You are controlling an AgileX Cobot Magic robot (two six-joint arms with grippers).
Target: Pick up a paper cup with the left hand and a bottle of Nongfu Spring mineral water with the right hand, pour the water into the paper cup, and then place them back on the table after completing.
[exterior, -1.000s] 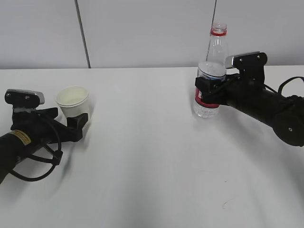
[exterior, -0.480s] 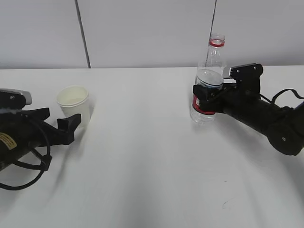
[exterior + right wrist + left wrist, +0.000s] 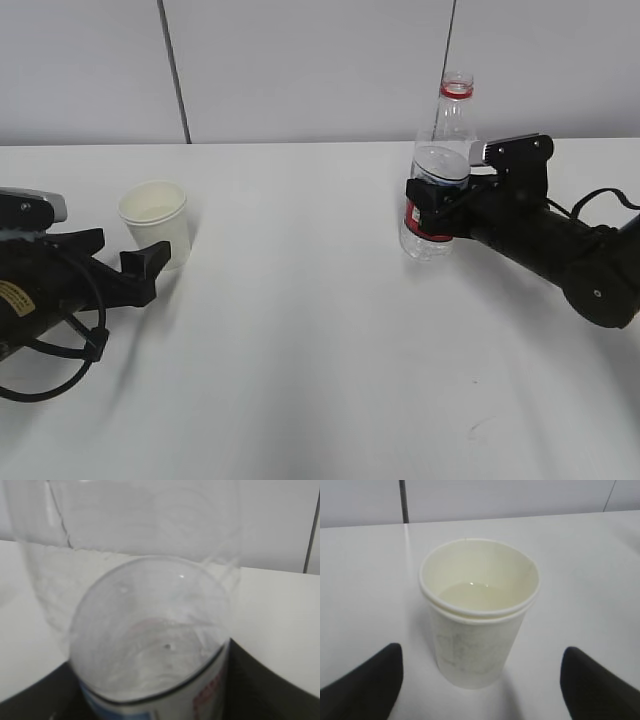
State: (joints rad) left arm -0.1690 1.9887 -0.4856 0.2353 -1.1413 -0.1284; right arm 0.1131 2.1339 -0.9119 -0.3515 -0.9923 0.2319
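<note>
Left arm [image 3: 40,290] lies low, its claw [image 3: 118,258] spread wide with both fingers [image 3: 367,680] apart and gripping nothing. Right arm [image 3: 560,250] reaches in from the right, its claw [image 3: 432,205] clamped, fingers level.

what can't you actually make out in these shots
- Exterior view: the clear plastic water bottle's red label is hidden behind the right end effector, so the brand is unreadable.
- Right wrist view: the bottle's top and base are cut off by the frame edges.
- Left wrist view: faint print on the white paper cup is too blurred to read.
</note>
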